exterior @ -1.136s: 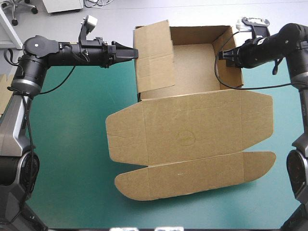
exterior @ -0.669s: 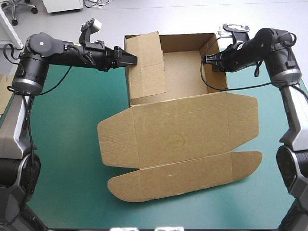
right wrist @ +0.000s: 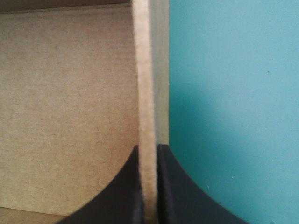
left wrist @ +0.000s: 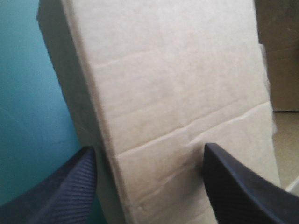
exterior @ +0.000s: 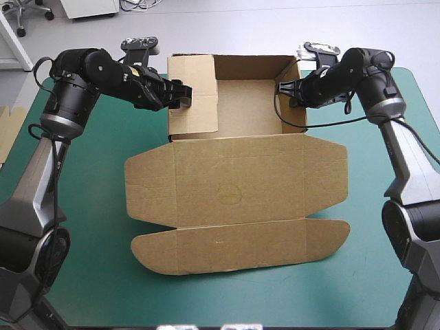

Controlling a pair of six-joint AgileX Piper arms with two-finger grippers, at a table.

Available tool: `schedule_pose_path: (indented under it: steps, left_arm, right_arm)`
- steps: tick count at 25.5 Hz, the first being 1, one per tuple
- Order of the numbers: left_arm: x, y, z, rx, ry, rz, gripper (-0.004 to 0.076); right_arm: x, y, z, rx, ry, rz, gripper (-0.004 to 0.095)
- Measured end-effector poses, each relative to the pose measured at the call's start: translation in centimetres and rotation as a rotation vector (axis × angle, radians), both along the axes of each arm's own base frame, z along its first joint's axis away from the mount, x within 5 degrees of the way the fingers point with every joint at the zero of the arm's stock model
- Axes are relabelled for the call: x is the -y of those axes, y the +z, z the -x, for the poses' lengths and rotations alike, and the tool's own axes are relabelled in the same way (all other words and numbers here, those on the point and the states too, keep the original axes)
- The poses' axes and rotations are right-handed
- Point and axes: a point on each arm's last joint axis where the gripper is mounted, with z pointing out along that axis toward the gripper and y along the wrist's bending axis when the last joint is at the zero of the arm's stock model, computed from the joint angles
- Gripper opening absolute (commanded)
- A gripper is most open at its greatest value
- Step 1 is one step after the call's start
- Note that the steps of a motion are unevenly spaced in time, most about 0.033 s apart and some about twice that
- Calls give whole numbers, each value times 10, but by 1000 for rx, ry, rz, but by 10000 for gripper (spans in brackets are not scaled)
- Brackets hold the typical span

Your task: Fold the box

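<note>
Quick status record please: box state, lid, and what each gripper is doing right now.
box: open tray, walls raised, at the table's far side
lid: flat on the teal-green cover, toward the near edge
left gripper: open, fingers either side of the left wall flap
right gripper: shut on the box's right wall
</note>
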Motion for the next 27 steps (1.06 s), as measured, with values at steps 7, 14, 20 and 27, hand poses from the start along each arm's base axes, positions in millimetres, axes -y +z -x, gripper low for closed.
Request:
schedule_pose_path:
  steps: [7,14,20,27]
  left_arm:
    - [6,-16,-11,-38,36,-56,440]
    - [1,-23,-17,-36,81,-115,440]
    - [4,-37,-27,-67,81,-133,414]
    - [21,-60,-35,-96,53,-207,351]
  right_arm:
    - [-10,-6,-2,-3,6,15,-3]
    - [-12,-17,-8,-35,3,14,-3]
    - [-13,-22,-9,-53,11,19,-3]
    - [-12,-22,-8,-55,19,30,-3]
